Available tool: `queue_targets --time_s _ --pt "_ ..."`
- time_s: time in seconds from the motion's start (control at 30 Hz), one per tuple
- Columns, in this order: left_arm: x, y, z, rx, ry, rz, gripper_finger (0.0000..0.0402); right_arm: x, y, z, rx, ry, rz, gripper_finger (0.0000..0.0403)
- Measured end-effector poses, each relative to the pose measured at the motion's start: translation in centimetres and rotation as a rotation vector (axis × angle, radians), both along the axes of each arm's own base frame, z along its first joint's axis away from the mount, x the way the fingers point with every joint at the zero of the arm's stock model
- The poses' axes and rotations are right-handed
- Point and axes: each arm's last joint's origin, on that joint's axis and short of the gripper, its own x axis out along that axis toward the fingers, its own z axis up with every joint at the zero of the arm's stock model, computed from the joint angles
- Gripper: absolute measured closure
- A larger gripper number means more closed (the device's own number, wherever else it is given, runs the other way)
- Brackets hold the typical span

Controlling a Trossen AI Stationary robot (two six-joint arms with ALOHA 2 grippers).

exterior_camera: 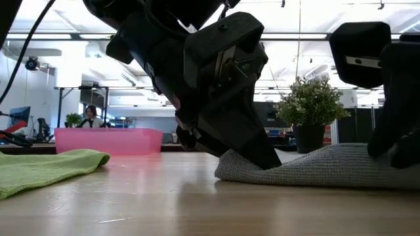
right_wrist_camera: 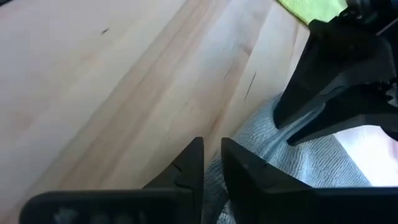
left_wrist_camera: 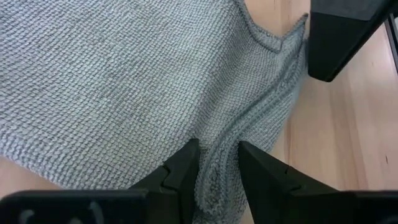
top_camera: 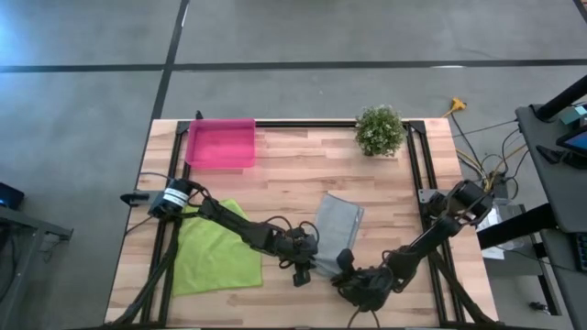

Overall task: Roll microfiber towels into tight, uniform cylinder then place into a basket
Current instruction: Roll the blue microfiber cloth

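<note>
**Grey towel gripped at its near edge by both arms**

Grey towel (top_camera: 336,229) lies near the table's middle in the high view, a folded oblong slanting toward the front edge. The left gripper (top_camera: 302,268) and right gripper (top_camera: 347,268) meet at its near end, side by side, presumably to start the roll evenly. The lime green towel (top_camera: 216,252) lies flat under the left arm; the pink basket (top_camera: 220,143) stands well apart at the far edge, beside neither arm, with a potted plant (top_camera: 379,129) further along.

Low view: the grey towel's edge is bunched up off the wooden table (exterior_camera: 164,196), where a dark gripper presses into it.

Left wrist view: the fingers (left_wrist_camera: 180,171) stand close together, clamped on a raised ridge of grey cloth.

Right wrist view: the fingers (right_wrist_camera: 189,165) are nearly together at the towel's hem; whether they pinch cloth cannot be told.
</note>
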Motion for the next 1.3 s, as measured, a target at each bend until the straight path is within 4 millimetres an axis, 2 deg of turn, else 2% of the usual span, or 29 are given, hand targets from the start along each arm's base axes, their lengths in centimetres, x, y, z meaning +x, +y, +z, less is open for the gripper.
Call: queue_targets --time_s 0.23,0.47,1.0,1.17,1.3 --pt "0.0 0.0 0.0 0.0 0.0 0.0 0.03 0.2 -0.1 0.3 0.013 -0.015 -0.008 0.0372" --pt "0.0 0.0 0.0 0.0 -0.001 -0.001 0.03 0.5 -0.6 0.3 0.022 -0.04 -0.095 0.0376" --pt "0.1 0.0 0.1 0.002 -0.008 -0.006 0.03 0.5 -0.7 -2.3 0.047 0.011 -0.168 0.0376" --pt "0.1 -0.1 0.4 0.08 -0.034 -0.095 0.03 0.5 -0.7 -2.5 0.058 0.016 -0.18 0.0376" --pt "-0.2 -0.3 1.2 0.206 -0.079 -0.236 0.03 0.5 -0.8 -2.5 0.109 0.025 -0.223 0.0376"
